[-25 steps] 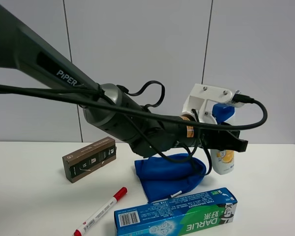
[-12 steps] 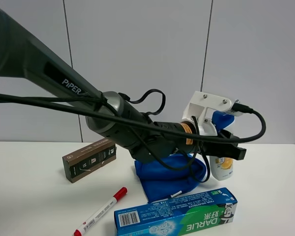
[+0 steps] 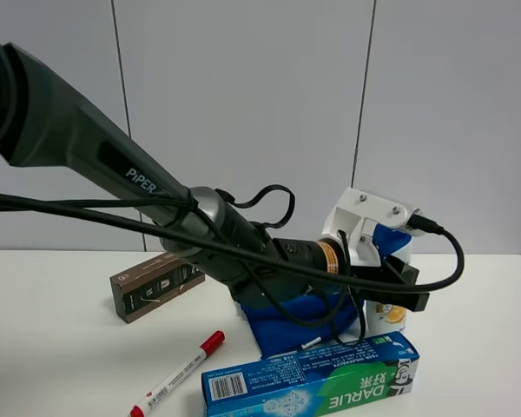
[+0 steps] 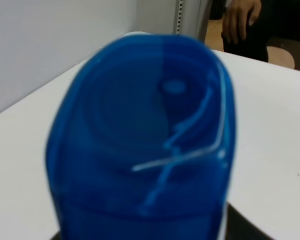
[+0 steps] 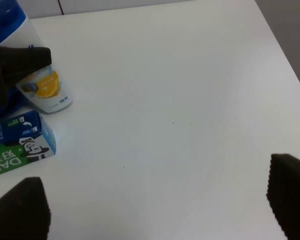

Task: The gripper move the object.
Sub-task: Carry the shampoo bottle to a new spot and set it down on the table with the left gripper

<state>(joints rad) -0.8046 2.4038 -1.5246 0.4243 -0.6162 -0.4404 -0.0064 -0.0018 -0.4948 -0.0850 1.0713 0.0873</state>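
The white shampoo bottle with a blue cap and an orange label picture is at the right of the table, just behind the toothpaste box. My left gripper, black with a white mount, reaches across from the left and is shut on the bottle's body below the cap. The left wrist view is filled by the blue cap. The right wrist view shows the bottle with a black finger across it. I cannot tell if its base touches the table. My right gripper is open and empty over bare table.
A blue-green toothpaste box lies at the front, a red-capped marker to its left. A brown box stands at the back left. A blue cloth lies under the left arm. A person's hand shows beyond the table.
My left arm has lowered and come forward with the bottle in its grip; the bottle now sits lower, close behind the toothpaste box.
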